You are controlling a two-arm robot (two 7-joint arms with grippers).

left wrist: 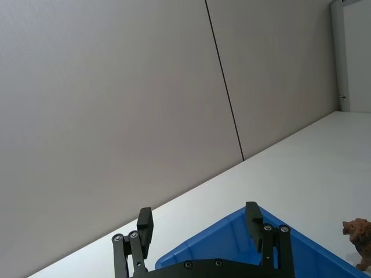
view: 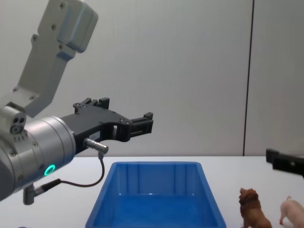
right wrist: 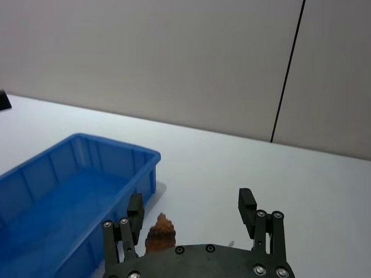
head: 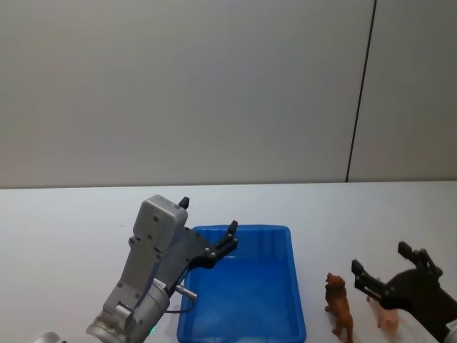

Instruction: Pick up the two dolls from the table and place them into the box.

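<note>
Two dolls, lion [head: 340, 306] and pig [head: 388, 316], stand beside your one box [head: 298, 300]. Left gripper [left wrist: 198, 209], right gripper [right wrist: 191, 198]: both spread apart.

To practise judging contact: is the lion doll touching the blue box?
Apart. The head view shows a strip of white table between the lion and the box, along its right rim; the chest view agrees.

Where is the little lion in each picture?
Head view: lion bottom right.
Left wrist view: lion bottom right corner.
Right wrist view: lion bottom middle.
Chest view: lion bottom right.
Shared landmark: the blue box, left of the lion in every picture.
</note>
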